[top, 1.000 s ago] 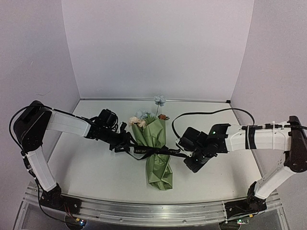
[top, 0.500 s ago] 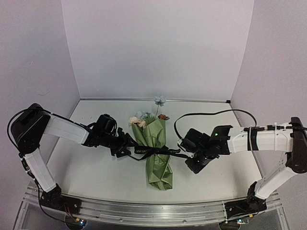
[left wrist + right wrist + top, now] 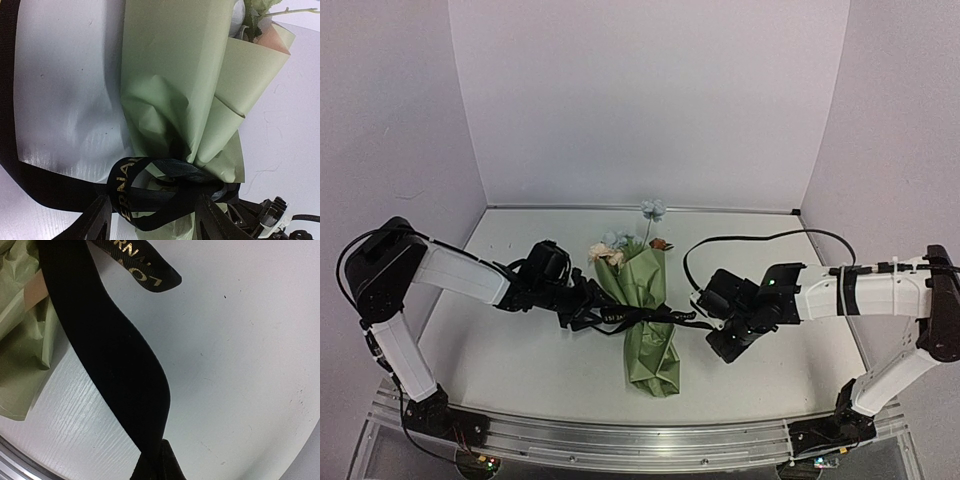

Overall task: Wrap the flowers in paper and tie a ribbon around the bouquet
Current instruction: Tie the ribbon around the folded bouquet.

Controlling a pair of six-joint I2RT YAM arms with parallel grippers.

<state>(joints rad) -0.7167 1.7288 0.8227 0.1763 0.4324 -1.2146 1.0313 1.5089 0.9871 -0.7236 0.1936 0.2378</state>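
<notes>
Bouquet (image 3: 651, 345) lies with blooms pointing away from the arms. Left pincer (image 3: 591, 312) gapes at its left; right pincer (image 3: 707, 324) clamps ribbon (image 3: 667, 316) at its right.

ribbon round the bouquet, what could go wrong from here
1. The right jaws are shut on one ribbon end. A hard pull could drag the bouquet, which lies loose on the table, sideways.
2. The left jaws stand open around the ribbon's loop, close against the paper. Closing there may pinch and crease the paper too.
3. The loop looks slack, so it might slide toward the cone's narrow end.
</notes>
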